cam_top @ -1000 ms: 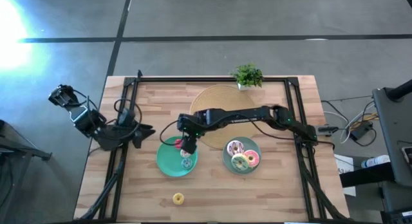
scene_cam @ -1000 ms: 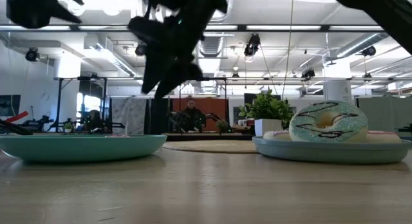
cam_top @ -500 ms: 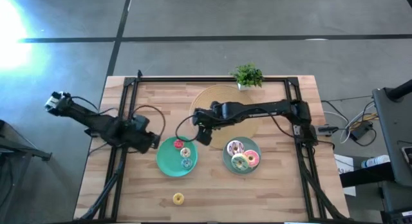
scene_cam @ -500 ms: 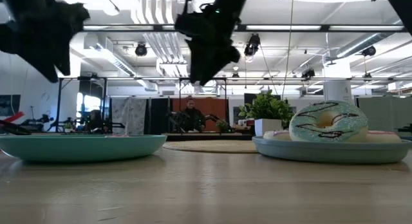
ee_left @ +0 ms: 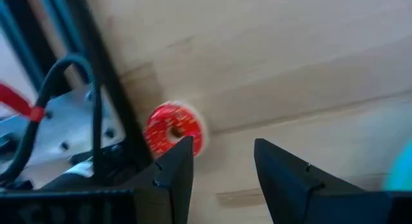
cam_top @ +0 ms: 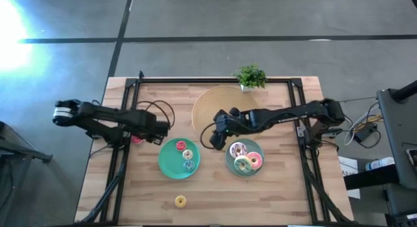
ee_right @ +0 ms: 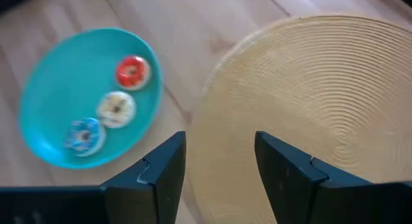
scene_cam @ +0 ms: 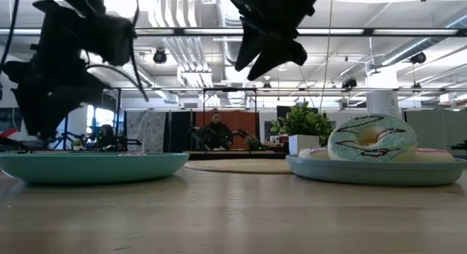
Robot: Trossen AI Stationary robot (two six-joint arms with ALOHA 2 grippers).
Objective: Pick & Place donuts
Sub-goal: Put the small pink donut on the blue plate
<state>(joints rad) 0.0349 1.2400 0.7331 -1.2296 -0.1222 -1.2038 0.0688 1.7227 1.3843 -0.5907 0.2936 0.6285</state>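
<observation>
Eight donuts show. Three tiny ones (ee_right: pixel 116 108) lie on the left plate (cam_top: pixel 168 163), to the left of the released, empty right claw (ee_right: pixel 215 161). Three larger (cam_top: pixel 245 157) fill the right plate (cam_top: pixel 229 162). A red one (ee_left: pixel 174 129) lies just ahead of the released left claw (ee_left: pixel 222 163). A yellow one (cam_top: pixel 180 201) sits apart on the desk (cam_top: pixel 273 194).

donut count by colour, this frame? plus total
red donuts: 2
cream donut: 1
blue donut: 1
yellow donut: 1
pink donut: 1
green-iced donut: 1
white sprinkled donut: 1
Total: 8
</observation>
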